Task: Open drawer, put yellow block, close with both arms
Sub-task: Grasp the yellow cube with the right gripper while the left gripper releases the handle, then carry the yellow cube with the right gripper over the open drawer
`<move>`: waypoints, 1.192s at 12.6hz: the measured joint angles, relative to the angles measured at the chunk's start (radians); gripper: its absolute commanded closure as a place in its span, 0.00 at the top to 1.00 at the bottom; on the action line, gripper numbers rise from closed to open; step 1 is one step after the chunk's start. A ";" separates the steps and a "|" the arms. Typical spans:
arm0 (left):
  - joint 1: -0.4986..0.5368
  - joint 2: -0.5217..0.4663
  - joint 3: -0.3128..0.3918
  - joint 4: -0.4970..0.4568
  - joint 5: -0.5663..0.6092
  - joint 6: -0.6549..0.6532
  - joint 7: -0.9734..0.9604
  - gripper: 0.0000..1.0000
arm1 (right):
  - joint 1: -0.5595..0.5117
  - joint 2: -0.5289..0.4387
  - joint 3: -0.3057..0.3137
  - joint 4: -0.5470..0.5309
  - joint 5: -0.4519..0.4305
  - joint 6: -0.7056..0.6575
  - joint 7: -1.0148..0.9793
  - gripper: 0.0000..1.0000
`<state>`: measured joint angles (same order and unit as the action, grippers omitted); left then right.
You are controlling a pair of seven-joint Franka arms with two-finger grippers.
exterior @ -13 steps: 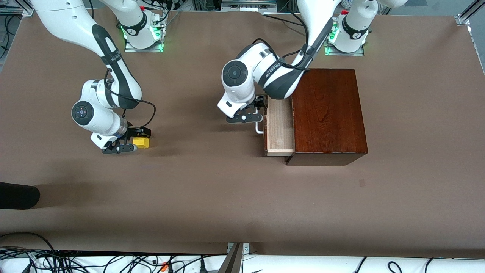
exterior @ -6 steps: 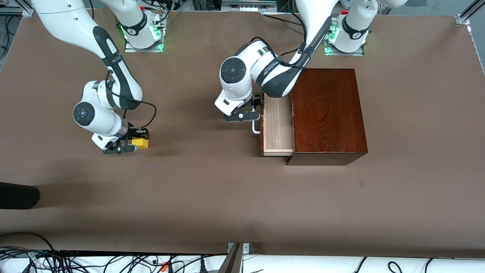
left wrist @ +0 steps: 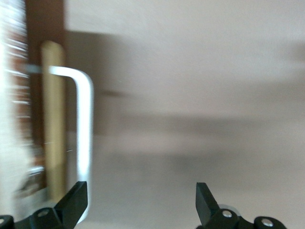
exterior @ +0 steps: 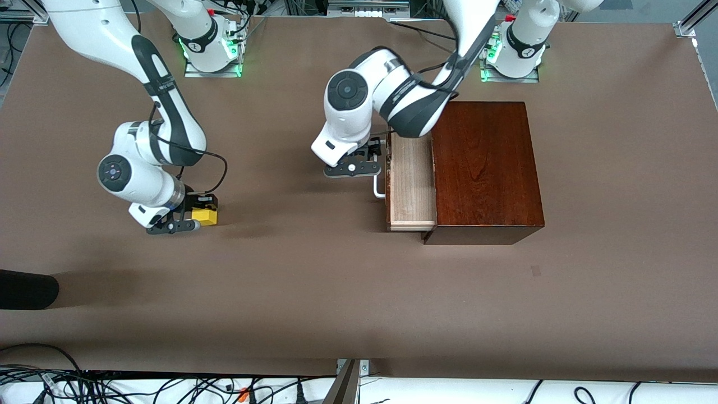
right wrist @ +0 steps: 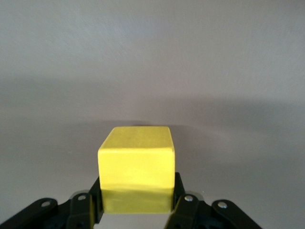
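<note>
Left end effector (exterior: 374, 159), fingers spread, has let go of the drawer (exterior: 412, 185) handle; right end effector (exterior: 197, 217) has just gripped the yellow block (exterior: 204, 216).

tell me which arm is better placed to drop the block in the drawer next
Right. The right gripper is shut on the yellow block, so it likely only needs to carry it to the open drawer. The left gripper is open and empty beside the white handle.

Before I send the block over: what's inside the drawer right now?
The drawer stands pulled out of the box, and its visible pale wood floor is bare. The end under the left arm's wrist and the part inside the box are hidden.
</note>
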<state>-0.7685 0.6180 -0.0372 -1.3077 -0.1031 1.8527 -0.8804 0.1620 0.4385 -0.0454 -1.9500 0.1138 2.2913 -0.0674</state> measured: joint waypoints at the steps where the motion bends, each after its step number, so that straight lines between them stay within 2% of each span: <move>1: 0.020 -0.036 0.003 0.005 0.000 -0.060 0.013 1.00 | 0.000 -0.013 -0.002 0.049 0.000 -0.070 -0.003 0.12; 4: 0.127 -0.155 0.012 0.008 0.022 -0.222 0.200 1.00 | -0.001 -0.057 -0.010 0.192 0.000 -0.266 -0.023 0.12; 6: 0.217 -0.230 0.014 0.008 0.100 -0.317 0.351 1.00 | -0.001 -0.083 -0.015 0.282 0.000 -0.400 -0.025 0.12; 8: 0.278 -0.285 0.016 0.008 0.181 -0.360 0.431 1.00 | -0.001 -0.106 -0.020 0.357 0.000 -0.507 -0.026 0.12; 11: 0.417 -0.346 0.018 0.007 0.197 -0.372 0.549 1.00 | -0.001 -0.118 -0.018 0.442 0.000 -0.590 -0.029 0.14; 13: 0.526 -0.391 0.018 -0.003 0.196 -0.377 0.691 1.00 | 0.001 -0.118 0.014 0.466 0.001 -0.610 -0.042 0.14; 15: 0.610 -0.443 0.018 -0.044 0.186 -0.379 0.797 1.00 | 0.005 -0.117 0.110 0.470 0.001 -0.622 -0.055 0.16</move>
<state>-0.1583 0.1751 -0.0191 -1.3521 0.0832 1.4737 -0.0832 0.1666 0.3214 0.0644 -1.4799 0.1146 1.6698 -0.1224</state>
